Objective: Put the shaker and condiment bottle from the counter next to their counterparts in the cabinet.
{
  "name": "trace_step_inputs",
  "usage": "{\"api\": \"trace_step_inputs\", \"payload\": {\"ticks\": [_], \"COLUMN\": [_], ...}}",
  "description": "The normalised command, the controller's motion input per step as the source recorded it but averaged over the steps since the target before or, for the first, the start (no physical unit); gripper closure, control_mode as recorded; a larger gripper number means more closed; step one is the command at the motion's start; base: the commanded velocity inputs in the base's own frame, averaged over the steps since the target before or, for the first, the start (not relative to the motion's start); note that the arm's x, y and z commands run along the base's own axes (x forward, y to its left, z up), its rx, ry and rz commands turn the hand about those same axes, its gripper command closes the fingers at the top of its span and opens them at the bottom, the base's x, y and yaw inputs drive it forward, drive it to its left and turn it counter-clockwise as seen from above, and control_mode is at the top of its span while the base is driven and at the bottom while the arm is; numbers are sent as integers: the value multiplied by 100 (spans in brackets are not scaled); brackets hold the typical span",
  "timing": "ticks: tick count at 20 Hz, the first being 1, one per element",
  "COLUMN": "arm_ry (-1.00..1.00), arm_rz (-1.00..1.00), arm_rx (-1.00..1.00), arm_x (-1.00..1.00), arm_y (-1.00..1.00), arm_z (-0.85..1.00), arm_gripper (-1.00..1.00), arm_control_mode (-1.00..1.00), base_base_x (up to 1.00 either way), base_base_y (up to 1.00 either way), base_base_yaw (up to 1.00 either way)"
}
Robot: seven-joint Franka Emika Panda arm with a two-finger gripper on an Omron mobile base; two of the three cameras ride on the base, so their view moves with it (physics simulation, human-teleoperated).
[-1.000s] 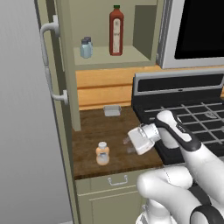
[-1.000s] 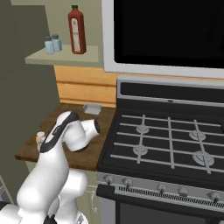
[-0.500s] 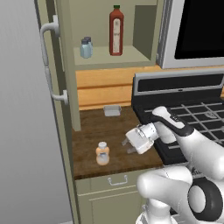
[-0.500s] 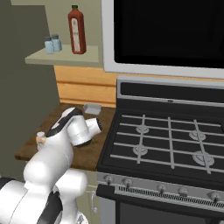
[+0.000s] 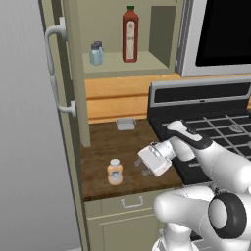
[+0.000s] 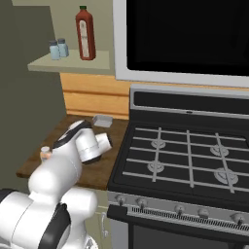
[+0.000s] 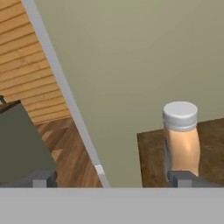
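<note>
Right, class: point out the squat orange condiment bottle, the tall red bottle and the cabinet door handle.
condiment bottle (image 5: 114, 172), left base view, orange body.
tall red bottle (image 5: 130, 35), left base view, label.
door handle (image 5: 53, 73), left base view, bar's middle.

gripper (image 5: 143, 167) now lower and further left over the counter (image 5: 98, 159) than a second ago, closer to the condiment bottle (image 5: 114, 171), wrist pitched down toward it, arm elbow raised, probably still apart from the bottle, contact unclear
</note>
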Motion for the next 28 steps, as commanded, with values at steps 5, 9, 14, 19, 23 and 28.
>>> {"api": "trace_step_inputs", "payload": {"ticks": [5,9,14,19,23,28], "arm_ry": [-2,-1,0,-2,0,-2], "arm_rz": [0,-1,-6,-11,-3,-6], "arm_rx": [0,0,0,0,0,-1], "arm_x": [-32,22,7,0,10,2], "arm_y": [40,0,-8,-7,0,0], "arm_z": [-2,-1,-4,-6,-4,-8], "arm_gripper": [-100,-100,-100,-100,-100,-100], "arm_control_mode": [-100,-100,-100,-100,-100,-100], "base_base_x": [0,0,0,0,0,0], "base_base_y": [0,0,0,0,0,0], "base_base_yaw": [0,0,0,0,0,0]}}
